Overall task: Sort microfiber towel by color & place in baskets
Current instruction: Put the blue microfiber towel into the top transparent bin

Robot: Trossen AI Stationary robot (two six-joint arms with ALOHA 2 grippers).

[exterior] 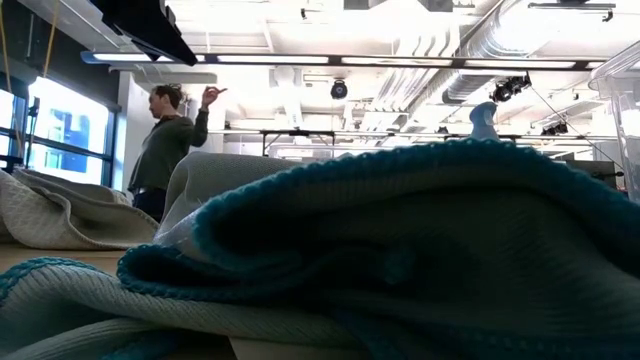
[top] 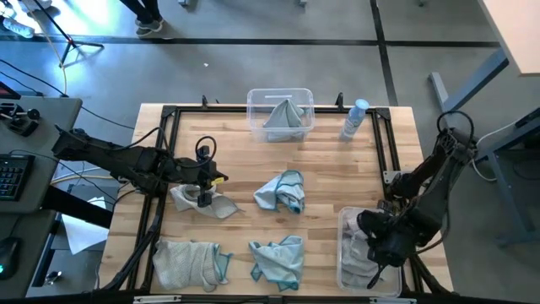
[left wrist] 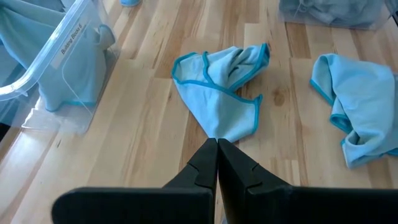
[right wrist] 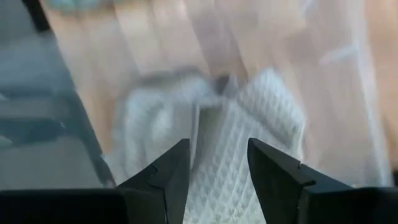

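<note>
Grey towel [right wrist: 249, 130] below parted right gripper [right wrist: 217, 163]

Towel, centre of your high view [top: 281, 191]: pale teal-blue, darker teal edging.
Towel, lower left [top: 190, 263]: light grey.
Towel under your right fingers [right wrist: 239, 155]: white-grey waffle weave.
Bench [top: 236, 156]: light wood planks.
Spray bottle, upper right [top: 354, 119]: white and blue.
</note>
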